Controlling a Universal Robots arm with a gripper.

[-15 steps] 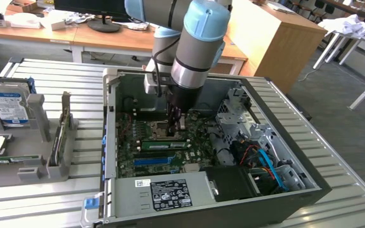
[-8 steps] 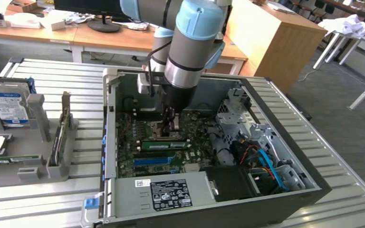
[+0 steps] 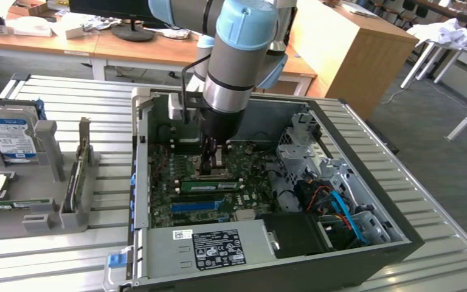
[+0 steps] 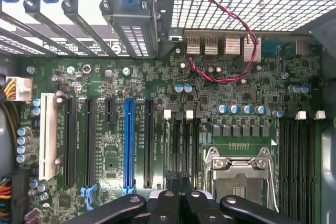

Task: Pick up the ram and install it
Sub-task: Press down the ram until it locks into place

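Looking down into the open computer case [image 3: 363, 243] on the slatted table [image 3: 55, 261], I have my arm reaching in over the motherboard [image 4: 157, 77], roughly midway between the case's power-supply [image 3: 209, 246] edge and its opposite wall. The long blue slot [image 4: 128, 145] runs across the board, and the dark memory slots [image 4: 184, 145] lie parallel to it, on the side away from the power supply. The ram [image 3: 209, 184] shows in the exterior view as a thin green stick just beside my fingertips, on their power-supply side, between them and the blue slot. Its long axis runs parallel to that slot and to the memory slots. My gripper [image 4: 181, 179] hangs about midway along those memory slots, its two fingers pressed together. Whether the ram is seated, or merely resting there, I cannot tell
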